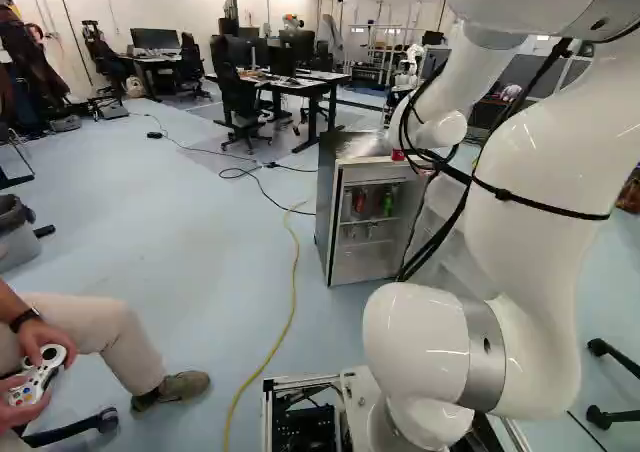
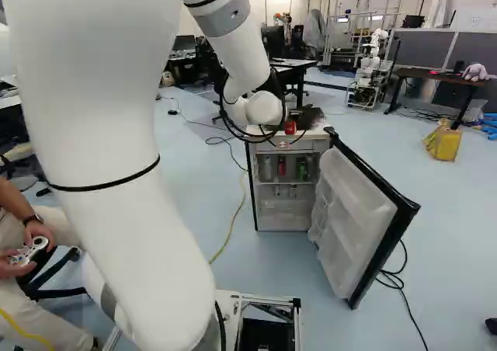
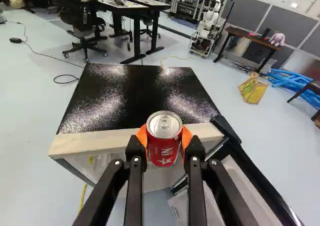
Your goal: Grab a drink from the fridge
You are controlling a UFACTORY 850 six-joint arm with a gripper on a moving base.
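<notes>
Both orange pads of my gripper (image 3: 164,138) press on a red can (image 3: 164,148) from two sides in the wrist view. The can is upright, its silver lid showing, close to the front edge of the fridge's dark top (image 3: 135,98); whether it touches the fridge I cannot tell. In the right base view the same red can (image 2: 290,126) shows beside my wrist, which hides most of the gripper. Below, the fridge (image 2: 283,219) stands open with a red can (image 2: 281,166) and a green drink (image 2: 302,168) on its upper shelf.
The fridge door (image 2: 357,219) is swung out to the right. A seated person holding a controller (image 1: 45,372) is at the left. A yellow cable (image 1: 290,312) crosses the floor. Beyond the fridge are desks (image 1: 310,84), chairs, another robot (image 2: 374,52) and a yellow bag (image 2: 443,143).
</notes>
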